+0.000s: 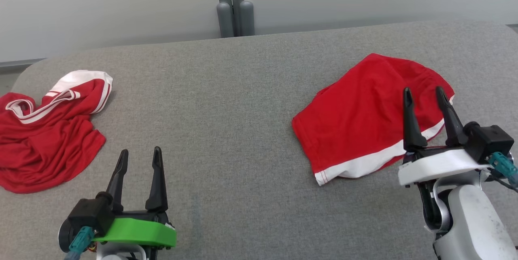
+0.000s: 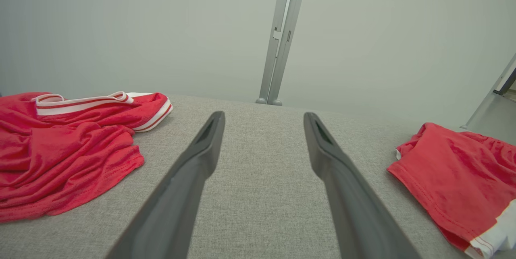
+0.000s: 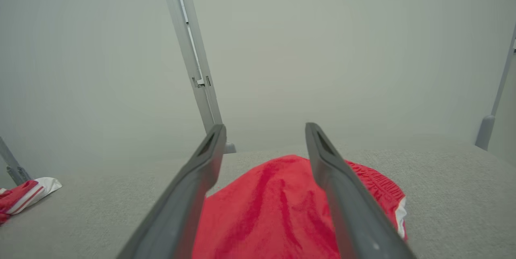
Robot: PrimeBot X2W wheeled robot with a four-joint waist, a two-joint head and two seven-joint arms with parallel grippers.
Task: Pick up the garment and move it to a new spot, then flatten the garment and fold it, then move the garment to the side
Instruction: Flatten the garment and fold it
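Folded red garment [image 1: 356, 130] lies at the right of the grey table [image 1: 226, 110], white hem on its near edge. Your right gripper [image 1: 423, 90] is above its near right part, jaws released and empty. The right wrist view confirms cloth under the gap, unpinched. Left gripper [image 1: 141, 151] is released over bare table. The head view shows a crumpled red shirt [image 1: 48, 138] at the left.

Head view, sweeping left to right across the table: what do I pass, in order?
crumpled red garment → left gripper → grey post → folded red garment
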